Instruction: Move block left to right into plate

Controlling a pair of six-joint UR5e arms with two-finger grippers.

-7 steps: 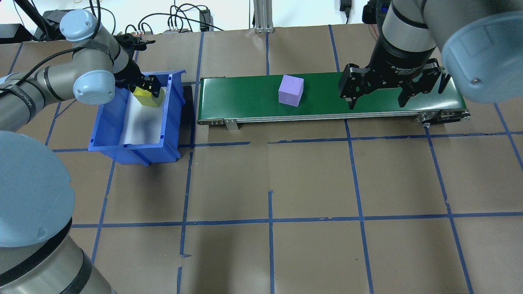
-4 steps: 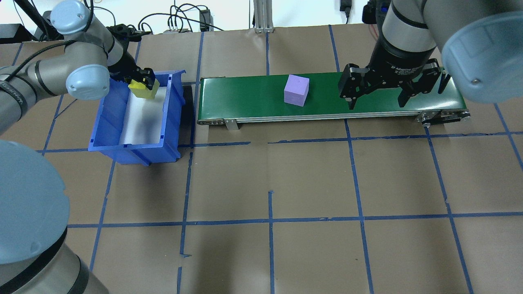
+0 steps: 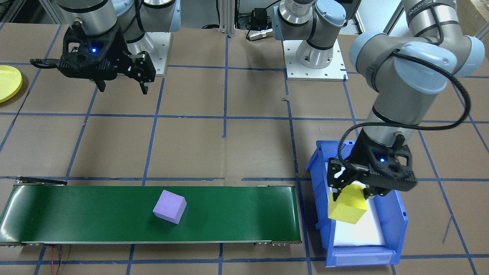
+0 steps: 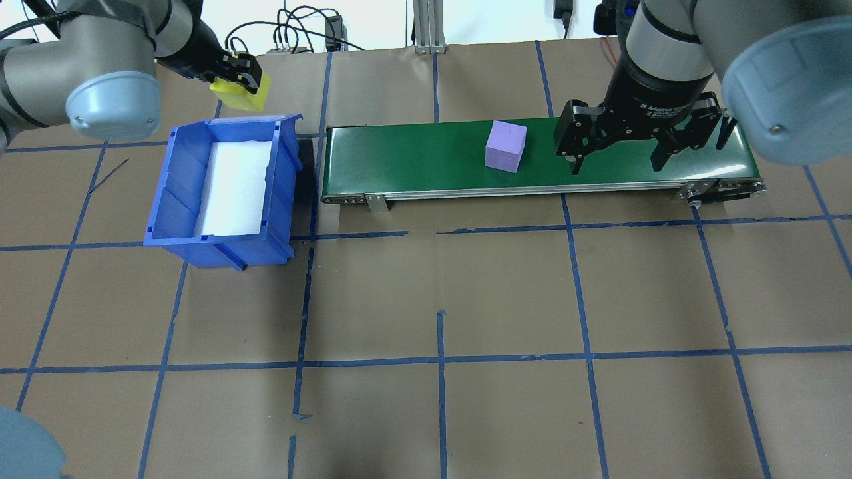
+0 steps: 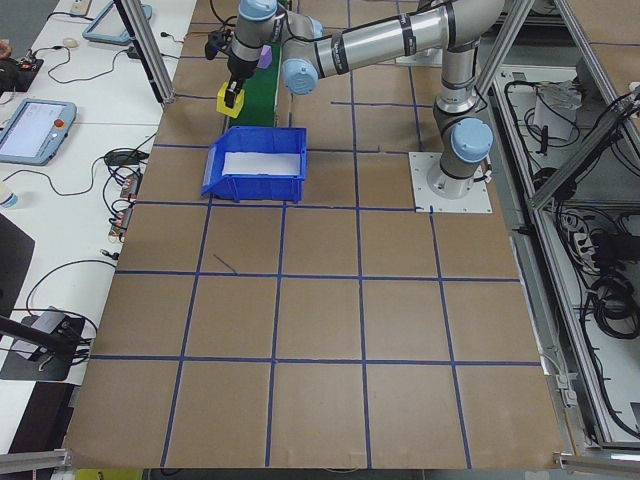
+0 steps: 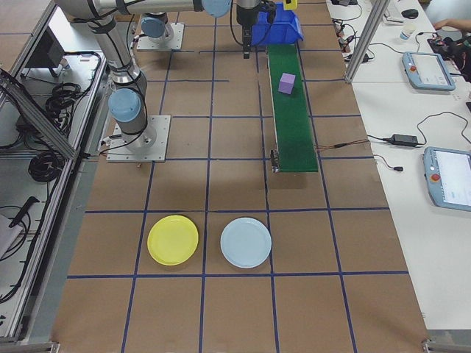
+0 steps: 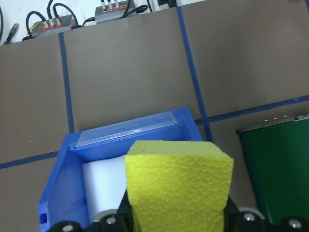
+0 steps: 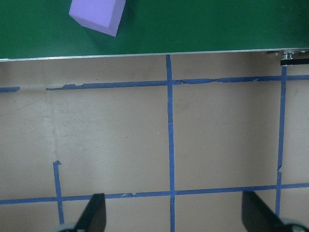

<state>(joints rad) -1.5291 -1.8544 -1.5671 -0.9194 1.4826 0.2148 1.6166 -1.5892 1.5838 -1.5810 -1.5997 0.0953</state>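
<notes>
Yellow block sits clamped between the fingers of the left tool, whose jaws are closed on its two sides; the left wrist view fills with its rough foam face and shows the blue bin below it. In the front-facing view the block hangs raised over the blue bin, above the white liner on the bin's floor and clear of it; in the overhead view the block shows just past the bin's far rim. The right tool hangs with its jaws spread wide and nothing between them, over the bare paper beside the green conveyor belt. On that belt rests a purple block, just beside the right tool and apart from its fingers; the right wrist view catches this block at its top edge, with the two dark fingertips wide apart at the bottom. The yellow plate lies on the bench well away from both tools, on the robot's right beyond the end of the belt, with a pale blue plate just beside it. Brown paper with blue tape lines in a grid covers the bench.
</notes>
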